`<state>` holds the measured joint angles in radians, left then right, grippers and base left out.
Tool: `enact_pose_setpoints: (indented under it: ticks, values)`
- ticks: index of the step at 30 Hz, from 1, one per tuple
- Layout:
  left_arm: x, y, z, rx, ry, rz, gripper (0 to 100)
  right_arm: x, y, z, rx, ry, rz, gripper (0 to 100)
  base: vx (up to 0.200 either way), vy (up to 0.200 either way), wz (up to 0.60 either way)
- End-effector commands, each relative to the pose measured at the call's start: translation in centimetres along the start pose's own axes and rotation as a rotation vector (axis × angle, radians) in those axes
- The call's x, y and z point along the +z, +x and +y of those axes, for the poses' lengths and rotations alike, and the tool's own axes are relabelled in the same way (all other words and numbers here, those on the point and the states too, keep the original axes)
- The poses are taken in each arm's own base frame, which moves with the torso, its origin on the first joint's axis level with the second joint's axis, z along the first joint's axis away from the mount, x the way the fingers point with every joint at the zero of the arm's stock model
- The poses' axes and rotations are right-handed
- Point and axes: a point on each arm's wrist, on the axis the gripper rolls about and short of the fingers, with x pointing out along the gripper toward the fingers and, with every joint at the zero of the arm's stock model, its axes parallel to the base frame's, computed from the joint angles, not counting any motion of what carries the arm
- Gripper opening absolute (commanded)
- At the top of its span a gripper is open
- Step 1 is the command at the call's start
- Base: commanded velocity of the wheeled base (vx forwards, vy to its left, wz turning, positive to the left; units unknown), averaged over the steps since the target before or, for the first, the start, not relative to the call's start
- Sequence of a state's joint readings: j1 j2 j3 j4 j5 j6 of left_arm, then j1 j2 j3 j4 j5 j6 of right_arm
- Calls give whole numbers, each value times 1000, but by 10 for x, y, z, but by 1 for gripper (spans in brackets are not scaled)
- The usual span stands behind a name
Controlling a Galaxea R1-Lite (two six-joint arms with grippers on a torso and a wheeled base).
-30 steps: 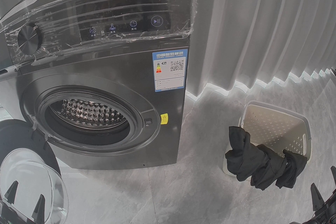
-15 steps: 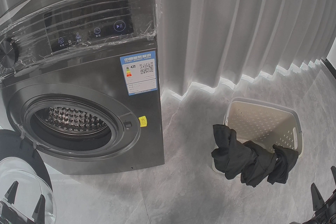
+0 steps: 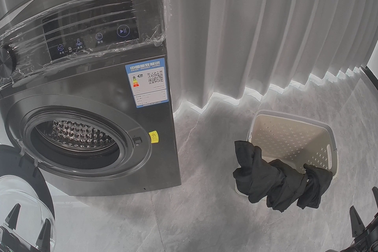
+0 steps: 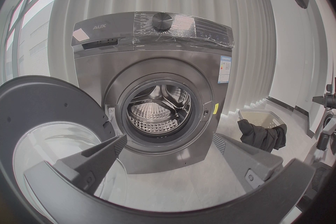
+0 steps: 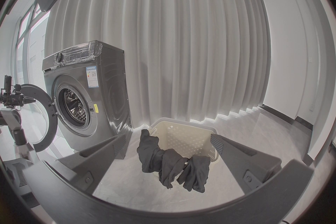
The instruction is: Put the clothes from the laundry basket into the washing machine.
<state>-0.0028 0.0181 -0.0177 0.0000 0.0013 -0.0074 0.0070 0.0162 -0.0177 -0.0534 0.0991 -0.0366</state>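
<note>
A grey washing machine (image 3: 90, 79) stands on my left, its round door (image 3: 19, 170) swung open and the steel drum (image 3: 75, 134) bare inside. To its right a cream laundry basket (image 3: 293, 138) sits on the floor. Black clothes (image 3: 275, 182) hang bunched over the basket's near rim. My left gripper (image 3: 29, 221) is open and empty, low in front of the open door. My right gripper (image 3: 364, 205) is also open and empty, just right of the basket on its near side. The left wrist view faces the drum (image 4: 157, 112); the right wrist view faces the clothes (image 5: 168, 163).
A long white curtain (image 3: 256, 20) hangs behind the machine and the basket. Grey tiled floor (image 3: 201, 201) lies open between machine and basket. A white wall with a dark baseboard (image 3: 370, 75) runs along the far right.
The whole head picture has shifted: machine and basket sit further left, so the camera turned right. Clothes, basket and door keep their places relative to each other. Both grippers stay open.
</note>
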Motion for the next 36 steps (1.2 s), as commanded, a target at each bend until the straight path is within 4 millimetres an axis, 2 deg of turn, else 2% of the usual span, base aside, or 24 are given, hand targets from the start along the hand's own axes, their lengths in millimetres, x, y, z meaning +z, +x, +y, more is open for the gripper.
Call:
enact_pose_setpoints:
  ticks: [1,7,13,27,36]
  values:
    - [-5,0,0,0,0,1,100,-5,0,0,0,0,1,100,0,0,0]
    - [-5,0,0,2,0,3,100,-5,0,0,0,0,1,100,0,0,0]
    - [-5,0,0,0,0,3,100,-5,0,0,-2,0,0,100,0,-200,0]
    - [-5,0,0,0,1,1,100,-5,0,0,0,-3,1,100,0,0,0]
    - [-5,0,0,0,1,3,100,-5,0,0,1,-2,1,100,0,0,-533]
